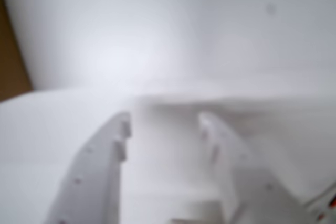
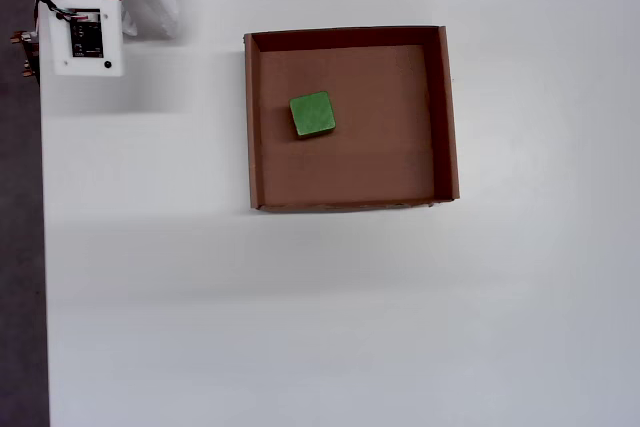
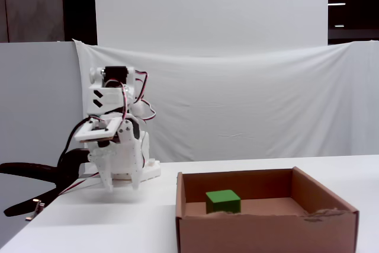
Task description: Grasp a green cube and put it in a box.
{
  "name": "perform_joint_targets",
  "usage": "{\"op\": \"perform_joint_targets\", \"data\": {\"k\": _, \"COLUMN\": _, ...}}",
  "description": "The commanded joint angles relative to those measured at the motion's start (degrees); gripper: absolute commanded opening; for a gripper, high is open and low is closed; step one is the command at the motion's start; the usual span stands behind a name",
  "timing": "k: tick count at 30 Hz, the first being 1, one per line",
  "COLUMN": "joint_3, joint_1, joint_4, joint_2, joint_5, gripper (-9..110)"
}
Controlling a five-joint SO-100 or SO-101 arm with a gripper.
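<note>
The green cube point(image 2: 312, 114) lies on the floor of the brown cardboard box point(image 2: 447, 117), left of its middle in the overhead view. In the fixed view the cube point(image 3: 223, 201) shows behind the box's front wall point(image 3: 266, 232). My white gripper point(image 3: 122, 188) hangs fingers down over the table beside the arm's base, well left of the box and apart from it. In the blurred wrist view the gripper point(image 1: 166, 121) is open and empty, with only white surface between the fingers. In the overhead view only the folded arm point(image 2: 90, 32) shows at the top left.
The white table point(image 2: 300, 327) ends at its left edge on a dark floor point(image 2: 20, 247). A white cloth backdrop point(image 3: 249, 99) stands behind the table. A black clamp-like arm point(image 3: 29, 173) juts out at the left. A brown patch point(image 1: 10, 61) shows at the wrist view's left edge.
</note>
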Motion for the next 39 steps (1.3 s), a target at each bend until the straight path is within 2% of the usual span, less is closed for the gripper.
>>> {"op": "perform_joint_targets", "data": {"k": 1, "joint_3": -0.4, "joint_1": 0.6, "joint_4": 0.8, "joint_2": 1.2, "joint_5": -0.5, "gripper": 18}}
{"op": "perform_joint_targets", "data": {"k": 16, "joint_3": -0.3, "joint_1": 1.3, "joint_4": 2.6, "joint_2": 4.8, "joint_5": -0.3, "gripper": 19}}
{"op": "perform_joint_targets", "data": {"k": 20, "joint_3": -0.3, "joint_1": 1.4, "joint_4": 2.3, "joint_2": 4.8, "joint_5": 3.8, "gripper": 22}}
{"op": "perform_joint_targets", "data": {"k": 29, "joint_3": -0.3, "joint_1": 2.0, "joint_4": 2.2, "joint_2": 4.8, "joint_5": 4.2, "gripper": 18}}
{"op": "perform_joint_targets", "data": {"k": 39, "joint_3": -0.3, "joint_1": 1.6, "joint_4": 2.2, "joint_2": 4.8, "joint_5": 4.2, "gripper": 20}}
